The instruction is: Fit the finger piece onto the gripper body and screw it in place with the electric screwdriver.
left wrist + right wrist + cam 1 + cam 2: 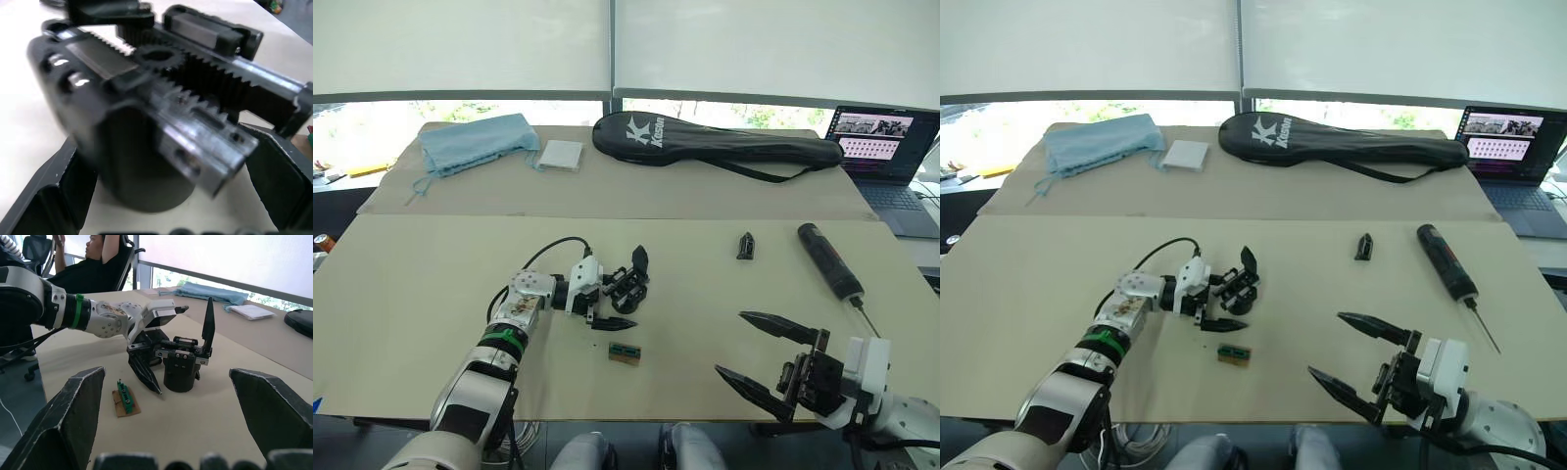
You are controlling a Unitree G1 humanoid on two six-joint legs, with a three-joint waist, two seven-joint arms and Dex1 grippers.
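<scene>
A: Item one, gripper body (628,284)?
B: Standing on the tan table (411,294), round base down, its one fitted finger pointing up. The left gripper (146,363) has its fingers either side of the base; in the left wrist view they flank it closely, but whether they actually press on it I cannot tell.

A: Item two, finger piece (745,246)?
B: Lying loose on the table, well apart from the body, nearer the electric screwdriver (832,264), which lies on the robot's right with its bit toward the near edge.

A: Item three, right gripper (759,354)?
B: Fingers spread wide, holding nothing, hovering over the near edge of the table, short of both the finger piece and the screwdriver.

A: Step in hand, by your reading?
B: Taking hold of the gripper body with the left gripper. Advice for the finger piece: approach from above, pinch across the thicker base so the tapered tip stays free, and keep the body steady and upright for the fitting.

A: Other entries?
B: A small green board on a brown backing (625,352) just near the body; a black racket bag (715,144), blue cloth (475,142) and laptop (891,147) at the far side.

A: Hard to make out?
B: The empty mounting slot on the rack, any screws, and the finger piece's orientation.
</scene>
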